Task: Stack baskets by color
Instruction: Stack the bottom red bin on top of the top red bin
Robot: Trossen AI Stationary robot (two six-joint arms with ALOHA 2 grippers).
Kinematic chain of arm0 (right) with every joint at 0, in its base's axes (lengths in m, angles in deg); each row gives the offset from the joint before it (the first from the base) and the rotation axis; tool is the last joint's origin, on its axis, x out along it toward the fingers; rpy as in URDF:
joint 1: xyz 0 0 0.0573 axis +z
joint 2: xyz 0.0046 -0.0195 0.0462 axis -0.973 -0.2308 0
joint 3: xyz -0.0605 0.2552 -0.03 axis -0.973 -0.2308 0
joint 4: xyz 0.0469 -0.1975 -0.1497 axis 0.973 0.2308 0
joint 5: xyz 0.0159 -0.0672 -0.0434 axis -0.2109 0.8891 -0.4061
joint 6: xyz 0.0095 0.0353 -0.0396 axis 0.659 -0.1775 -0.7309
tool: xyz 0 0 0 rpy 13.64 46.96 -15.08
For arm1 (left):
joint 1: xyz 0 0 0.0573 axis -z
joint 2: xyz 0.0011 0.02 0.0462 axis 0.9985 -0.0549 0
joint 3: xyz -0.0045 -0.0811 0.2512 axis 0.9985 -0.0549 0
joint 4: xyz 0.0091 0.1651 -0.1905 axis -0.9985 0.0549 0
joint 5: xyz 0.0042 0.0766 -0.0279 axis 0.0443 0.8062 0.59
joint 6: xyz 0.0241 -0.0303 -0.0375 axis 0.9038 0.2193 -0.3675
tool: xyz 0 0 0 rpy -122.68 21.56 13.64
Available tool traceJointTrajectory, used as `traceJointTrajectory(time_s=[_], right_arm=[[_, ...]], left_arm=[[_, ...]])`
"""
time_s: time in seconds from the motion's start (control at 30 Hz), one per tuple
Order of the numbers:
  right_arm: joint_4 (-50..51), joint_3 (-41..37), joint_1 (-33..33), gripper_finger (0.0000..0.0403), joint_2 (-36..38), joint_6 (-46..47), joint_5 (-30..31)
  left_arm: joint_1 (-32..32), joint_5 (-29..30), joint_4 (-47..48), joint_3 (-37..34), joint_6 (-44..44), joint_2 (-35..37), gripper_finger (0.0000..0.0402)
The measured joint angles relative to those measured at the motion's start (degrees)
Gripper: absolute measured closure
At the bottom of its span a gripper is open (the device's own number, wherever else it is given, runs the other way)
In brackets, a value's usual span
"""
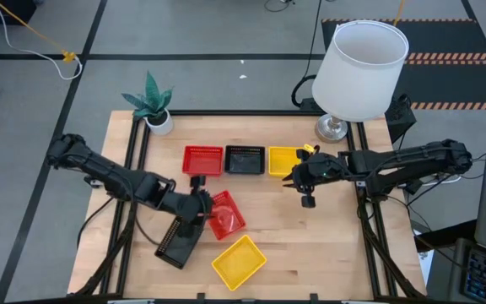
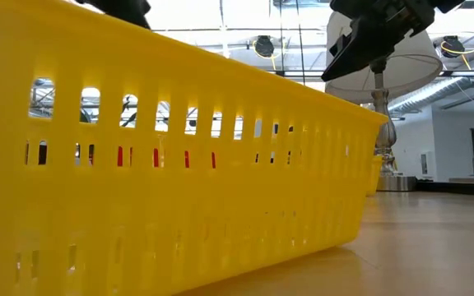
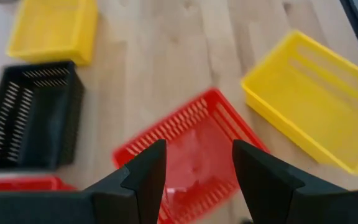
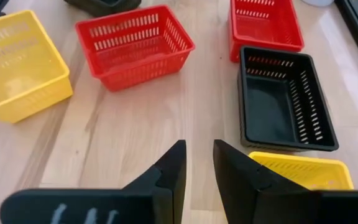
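Observation:
At the far side of the table a red basket (image 1: 202, 160), a black basket (image 1: 245, 159) and a yellow basket (image 1: 285, 160) stand in a row. A loose red basket (image 1: 226, 215) rests upright on the table nearer the middle. My left gripper (image 3: 197, 155) hovers open above it without touching. A second black basket (image 1: 178, 241) and a second yellow basket (image 1: 239, 261) lie toward the near edge. My right gripper (image 4: 199, 165) hangs over the near rim of the row's yellow basket (image 4: 303, 171), a narrow gap between its fingers, nothing in it.
A white lampshade on a metal foot (image 1: 357, 72) stands at the far right corner, close behind my right arm. A potted green plant (image 1: 152, 105) stands at the far left. The loose red basket rests between the row and the near yellow basket (image 2: 179, 189).

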Motion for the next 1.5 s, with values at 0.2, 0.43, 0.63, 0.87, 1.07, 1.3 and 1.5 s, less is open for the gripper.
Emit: traceJointTrajectory(time_s=[0.2,0.43,0.63,0.87,1.07,1.3,1.5], right_arm=[[-0.19,0.00,0.01,0.0330,0.01,-0.89,-0.02],[-1.64,0.00,0.01,0.0330,0.01,-0.59,-0.02],[-1.45,0.00,0.01,0.0330,0.01,-0.69,-0.04],[-0.64,0.00,0.01,0.0330,0.01,-0.38,-0.06],[0.72,0.00,0.01,0.0330,0.01,0.58,-0.07],[0.76,0.00,0.01,0.0330,0.01,0.63,-0.07],[0.76,0.00,0.01,0.0330,0.01,0.70,-0.07]], left_arm=[[5.89,6.39,4.08,0.00,-4.14,-1.01,0.0215],[8.82,6.82,4.70,0.00,1.54,-4.35,0.0215],[8.78,3.51,4.05,0.00,8.02,-9.03,0.0215],[6.91,0.63,2.75,0.00,17.81,-14.18,0.0215],[5.07,-1.72,2.56,0.00,20.75,-17.43,0.0215],[3.04,-2.74,2.67,-0.02,21.61,-18.87,0.0216],[1.81,-3.64,2.21,-0.02,23.15,-18.84,0.0216]])
